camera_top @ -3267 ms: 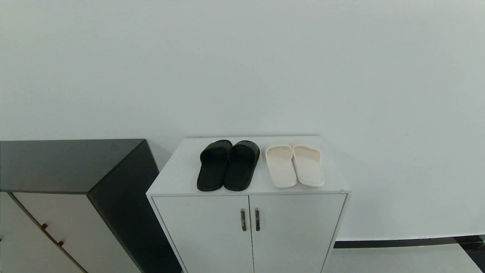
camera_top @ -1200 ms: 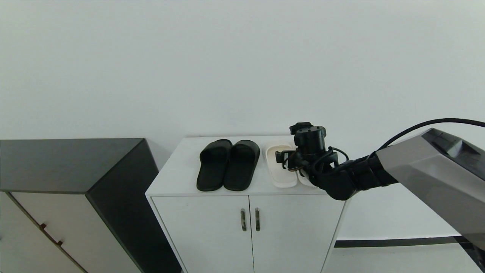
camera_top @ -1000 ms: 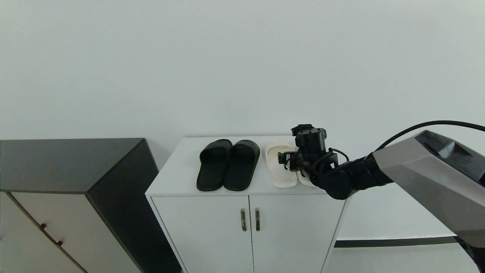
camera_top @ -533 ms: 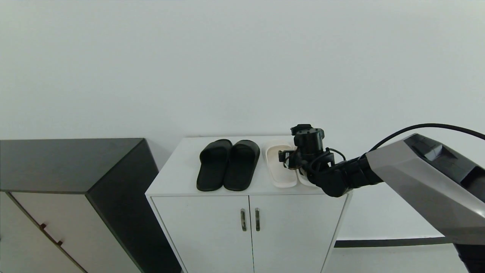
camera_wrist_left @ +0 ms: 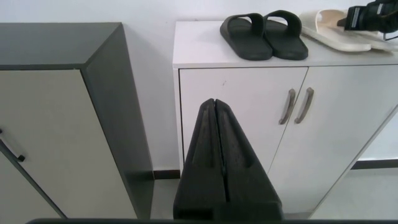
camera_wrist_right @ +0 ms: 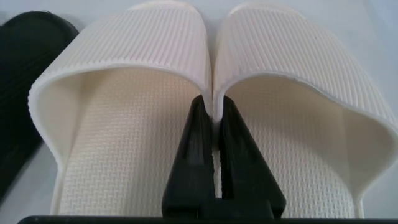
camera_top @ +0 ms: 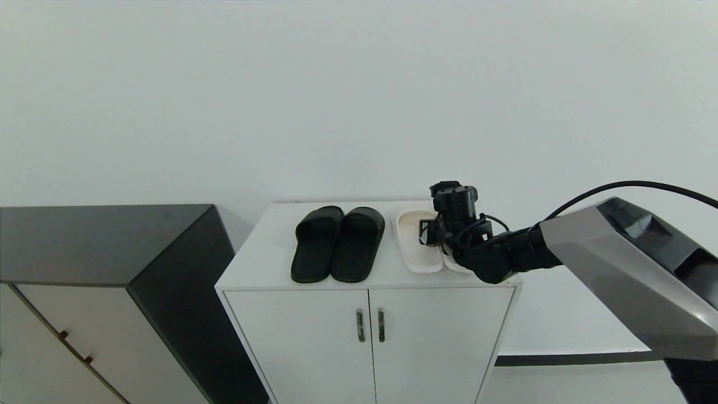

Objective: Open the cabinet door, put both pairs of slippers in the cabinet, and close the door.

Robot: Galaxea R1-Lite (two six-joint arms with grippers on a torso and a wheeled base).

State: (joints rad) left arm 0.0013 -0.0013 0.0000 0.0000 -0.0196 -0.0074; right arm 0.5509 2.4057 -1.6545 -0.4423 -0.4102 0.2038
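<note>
– Cream slippers (camera_top: 418, 247), head view: on or just above the cabinet (camera_top: 258, 264) top, beside the black slippers (camera_top: 336, 244), your right gripper (camera_top: 429, 235) at their middle. Handling?
– Likely light, soft foam, so expect droop; you'd pinch the two inner walls together. Left wrist view: left gripper (camera_wrist_left: 215, 106) pressed together, empty, facing the closed doors (camera_wrist_left: 242, 112)
– Right wrist view?
– Fingers (camera_wrist_right: 193, 149) narrow, one inside each slipper, clamping those walls; doors not yet opened
</note>
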